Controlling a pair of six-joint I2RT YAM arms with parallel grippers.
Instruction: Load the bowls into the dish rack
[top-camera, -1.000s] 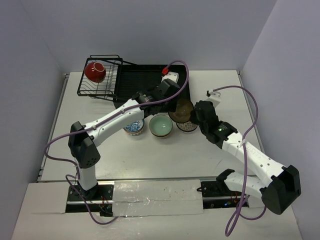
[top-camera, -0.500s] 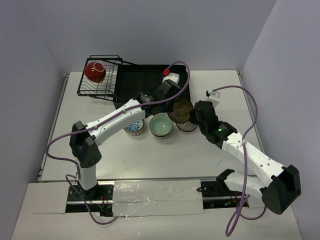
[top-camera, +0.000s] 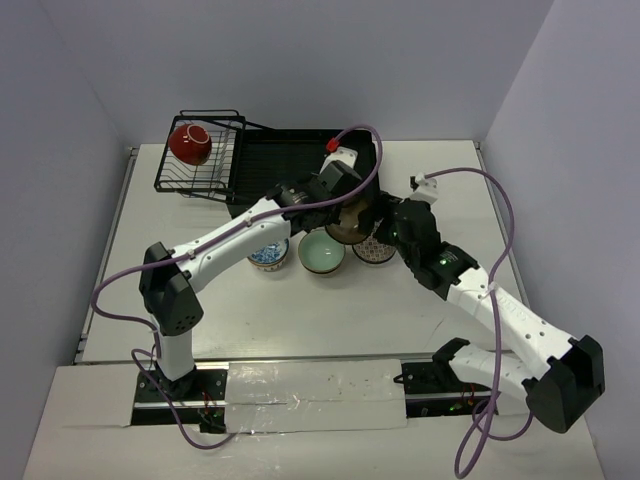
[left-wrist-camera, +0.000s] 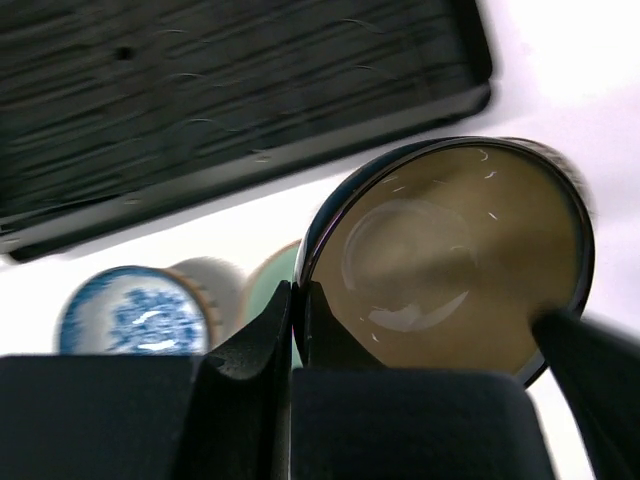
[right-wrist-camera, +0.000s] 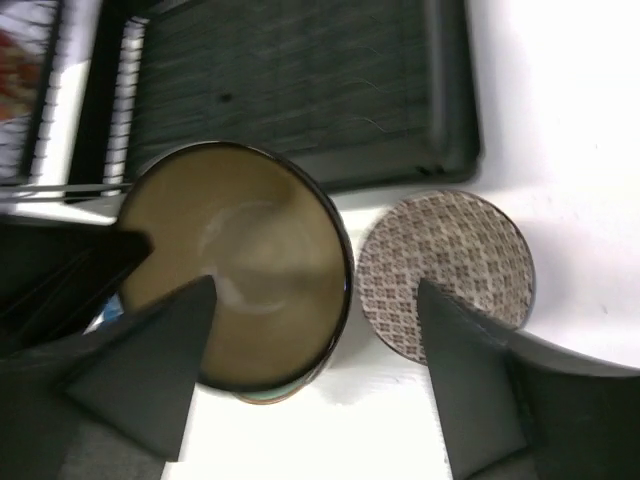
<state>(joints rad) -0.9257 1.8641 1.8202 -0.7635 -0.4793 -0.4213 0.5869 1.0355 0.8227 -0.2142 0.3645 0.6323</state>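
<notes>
- Top view: the dish rack (top-camera: 290, 160) lies at the far side of the table (top-camera: 300, 310). Its wire basket (top-camera: 200, 185) is joined at the left end and holds a red bowl (top-camera: 190, 143). The left gripper (top-camera: 345, 205) is clamped on a brown bowl (top-camera: 348, 222), which is tilted just beside the tray's near right corner. The right gripper (top-camera: 385, 228) is close on the bowl's right. A blue-patterned bowl (top-camera: 268, 254), a green bowl (top-camera: 322, 254) and a lattice-patterned bowl (top-camera: 378, 252) stand in a row on the near side.
- Left wrist view: the left gripper (left-wrist-camera: 415, 305) has its fingers (left-wrist-camera: 250, 345) pinching the rim of the brown bowl (left-wrist-camera: 440, 250), whose mouth faces the camera. The dish rack (left-wrist-camera: 230, 90) fills the far left. The blue-patterned bowl (left-wrist-camera: 135, 320) and part of the green bowl (left-wrist-camera: 272, 285) show to the left.
- Right wrist view: the right gripper (right-wrist-camera: 315, 290) has its jaws spread wide and grips nothing. The brown bowl (right-wrist-camera: 250, 270) and the lattice-patterned bowl (right-wrist-camera: 445, 265) lie below it, with the dish rack (right-wrist-camera: 300, 90) beyond.
</notes>
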